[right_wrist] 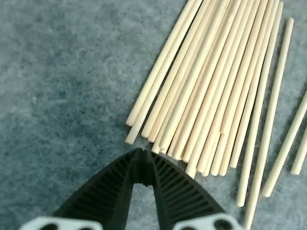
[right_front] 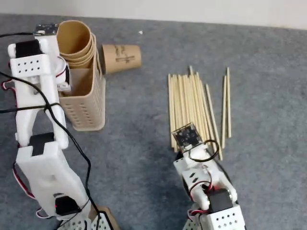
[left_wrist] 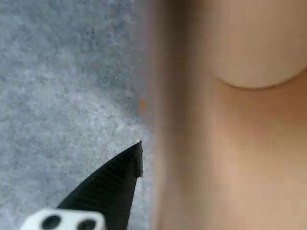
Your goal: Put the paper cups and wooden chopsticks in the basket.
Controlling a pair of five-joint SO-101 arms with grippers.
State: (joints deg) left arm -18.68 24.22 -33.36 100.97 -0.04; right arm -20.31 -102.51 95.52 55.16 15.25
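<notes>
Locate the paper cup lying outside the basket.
In the high view, the loose paper cup lies on its side beside the basket, on the side facing the wooden chopsticks.

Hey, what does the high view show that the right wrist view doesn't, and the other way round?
High view adds: the basket with stacked cups in its far end, one cup lying on its side beside it, and the left arm over the basket. Right wrist view adds: the right gripper, shut and empty, its tip close to the near ends of the chopsticks. Both share: the chopsticks lying on the grey table, a few apart from the main bunch.
</notes>
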